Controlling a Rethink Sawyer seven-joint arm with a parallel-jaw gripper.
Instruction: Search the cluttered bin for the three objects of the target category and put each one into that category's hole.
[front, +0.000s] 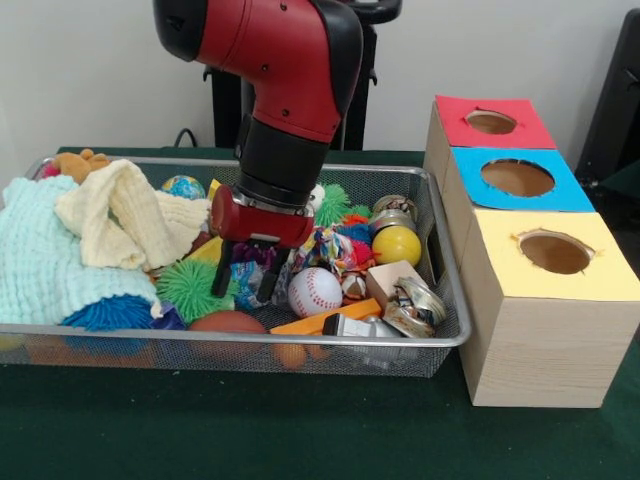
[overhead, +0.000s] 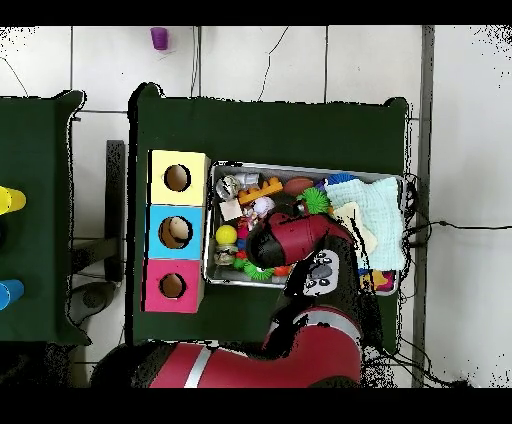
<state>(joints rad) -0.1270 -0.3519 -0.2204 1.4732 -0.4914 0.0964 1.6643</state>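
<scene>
The bin, a shallow silver wire-mesh basket, holds cloths, balls, tins and toys; it also shows in the overhead view. My gripper is lowered into the middle of the bin, with its black fingers apart around a crumpled coloured wrapper. In the front view a baseball lies just right of it and a green spiky ball just left. Three wooden boxes with holes stand beside the bin, with red, blue and yellow tops. In the overhead view the arm hides the gripper.
A mint cloth and a cream cloth cover the bin's left part in the front view. A yellow ball, metal tins, a wooden block, an orange knobbed toy brick and a blue spiky ball also lie inside.
</scene>
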